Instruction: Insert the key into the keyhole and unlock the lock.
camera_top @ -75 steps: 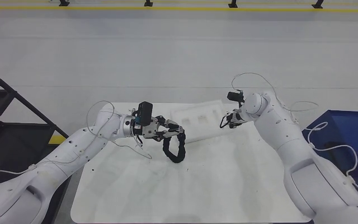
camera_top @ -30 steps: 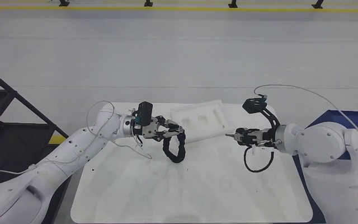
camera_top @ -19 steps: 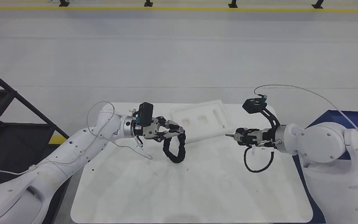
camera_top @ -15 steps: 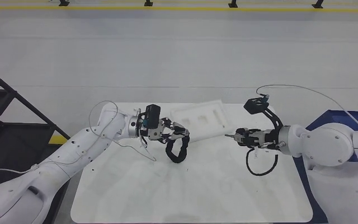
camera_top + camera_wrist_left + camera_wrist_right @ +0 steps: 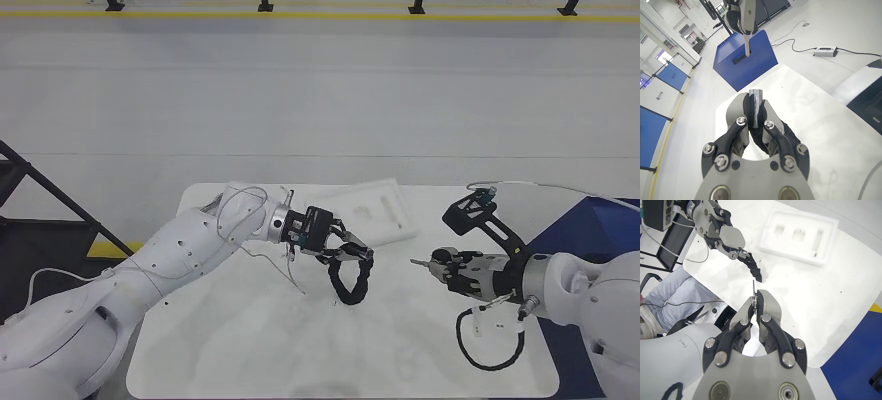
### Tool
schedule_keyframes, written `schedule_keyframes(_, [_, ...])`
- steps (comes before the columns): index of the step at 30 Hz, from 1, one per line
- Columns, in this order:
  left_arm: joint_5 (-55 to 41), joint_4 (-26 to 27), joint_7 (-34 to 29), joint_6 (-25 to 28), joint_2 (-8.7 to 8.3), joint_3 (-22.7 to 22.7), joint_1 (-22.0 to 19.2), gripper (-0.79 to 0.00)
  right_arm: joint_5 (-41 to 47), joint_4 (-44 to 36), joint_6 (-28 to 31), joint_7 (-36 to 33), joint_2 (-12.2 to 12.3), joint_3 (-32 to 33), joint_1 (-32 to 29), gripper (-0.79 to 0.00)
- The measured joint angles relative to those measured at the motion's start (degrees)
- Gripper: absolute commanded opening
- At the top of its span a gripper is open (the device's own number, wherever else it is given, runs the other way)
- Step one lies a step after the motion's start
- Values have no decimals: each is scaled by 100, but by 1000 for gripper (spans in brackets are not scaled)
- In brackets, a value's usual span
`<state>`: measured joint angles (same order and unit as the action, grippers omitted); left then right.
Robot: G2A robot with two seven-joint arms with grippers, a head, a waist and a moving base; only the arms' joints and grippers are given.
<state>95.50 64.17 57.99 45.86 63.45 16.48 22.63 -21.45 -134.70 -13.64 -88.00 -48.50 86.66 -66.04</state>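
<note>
Lock (image 5: 732, 255) carried nearer key (image 5: 747, 45), left gripper (image 5: 754, 109) clamped on it, right gripper (image 5: 755, 300) pinching key, head hidden

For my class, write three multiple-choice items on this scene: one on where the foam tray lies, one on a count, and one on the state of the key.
1. Where does the white foam tray lie?
A) on the table, near its far edge
B) in a gripper
C) on the floor

2. How many recesses does the tray have?
A) two
B) three
C) five

3. The key is:
A) in the keyhole
B) flat on the table
C) gripped by the right gripper, apart from the lock

Answers:
1 A: it rests on the tabletop by the far edge.
2 B: the right wrist view shows three cut-outs.
3 C: the left gripper holds the lock, with open air between it and the key's tip.
</note>
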Motion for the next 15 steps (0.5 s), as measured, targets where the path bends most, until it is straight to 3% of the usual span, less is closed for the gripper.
schedule_keyframes(4, [-83, -406, 429, -383, 364, -254, -135, -785, 180, 5, -29, 0, 183, -111, 73, -785])
schedule_keyframes(7, [-296, -645, 734, -689, 562, -413, -175, -785, 195, 5, -33, 0, 192, -118, 79, -785])
schedule_keyframes(15, [-325, -662, 760, -715, 573, -429, -174, -785, 188, 15, -25, 26, 189, -115, 59, -785])
